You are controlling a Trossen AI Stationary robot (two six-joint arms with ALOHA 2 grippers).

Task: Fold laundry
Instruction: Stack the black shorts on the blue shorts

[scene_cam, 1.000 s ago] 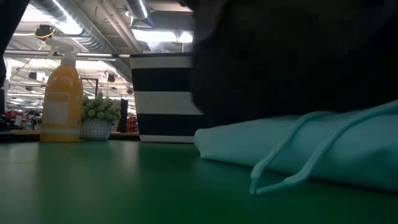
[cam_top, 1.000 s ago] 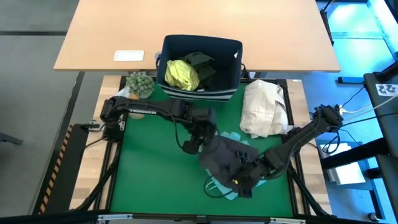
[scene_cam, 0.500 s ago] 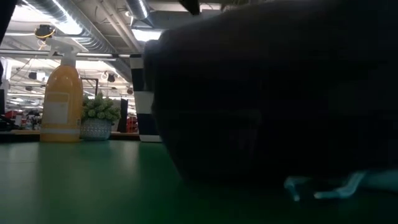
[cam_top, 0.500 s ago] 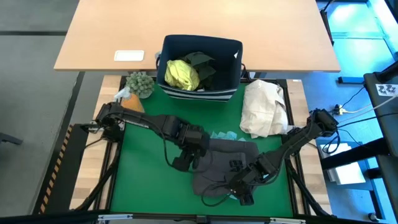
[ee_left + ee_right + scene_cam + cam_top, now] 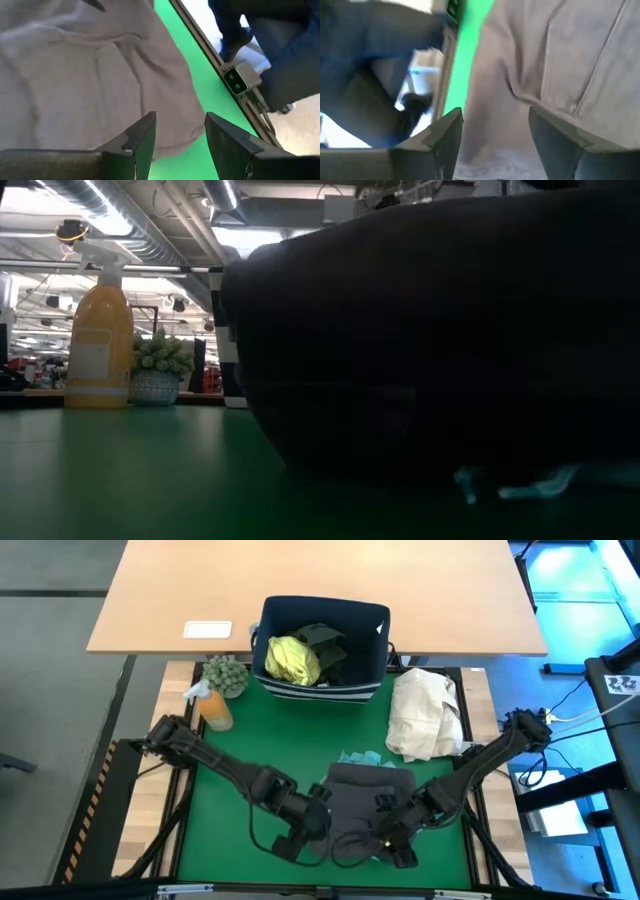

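A: We log the grey garment (image 5: 365, 802) lying flat on the green bench (image 5: 252, 749), toward its near edge, with a turquoise garment (image 5: 358, 757) peeking out from under its far edge. 2 more garments, 1 yellow-green (image 5: 291, 659), sit in the navy bin (image 5: 325, 615) at the far side.

B: Where do we place the 2 grippers against it?

A: Both hang above it. The left gripper (image 5: 296, 840) is over its left side, the right gripper (image 5: 397, 845) over its near middle. The cloth runs away from both, toward the bin.

B: Long axis?

A: We judge the hem runs left to right, so each arm is nearer its own corner.

B: Grip?

A: In the left wrist view the left gripper's fingers (image 5: 142, 137) stand apart, the hem just beyond them, nothing pinched. The right wrist view shows the same for the right gripper's fingers (image 5: 445, 132), parted over grey cloth, holding nothing.

B: So any next fold, we reckon, starts from that near hem.
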